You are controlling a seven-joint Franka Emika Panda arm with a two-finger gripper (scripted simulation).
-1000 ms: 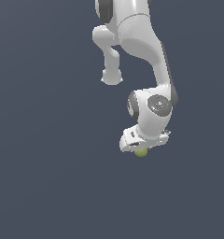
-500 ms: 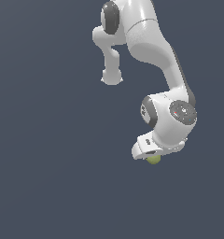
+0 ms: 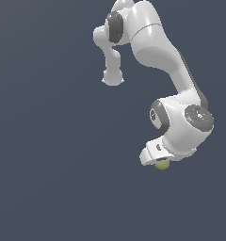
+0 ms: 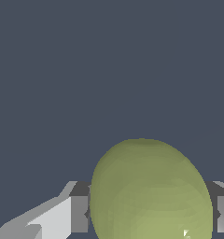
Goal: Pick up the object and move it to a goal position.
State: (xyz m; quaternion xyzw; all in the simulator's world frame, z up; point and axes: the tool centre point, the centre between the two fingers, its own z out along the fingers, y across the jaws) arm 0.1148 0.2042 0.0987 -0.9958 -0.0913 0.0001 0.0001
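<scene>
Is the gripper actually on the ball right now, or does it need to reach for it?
Yes, it looks already there: the ball sits between the jaws of the gripper, with a finger close on either side. Nothing lies in the way.

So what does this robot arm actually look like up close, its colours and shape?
The arm is glossy white, built of rounded, tube-like segments with dark grey bands at the joints. One joint has a flat grey cap with tiny coloured dots. The gripper is white with dark grey finger pads. No cables show.
</scene>
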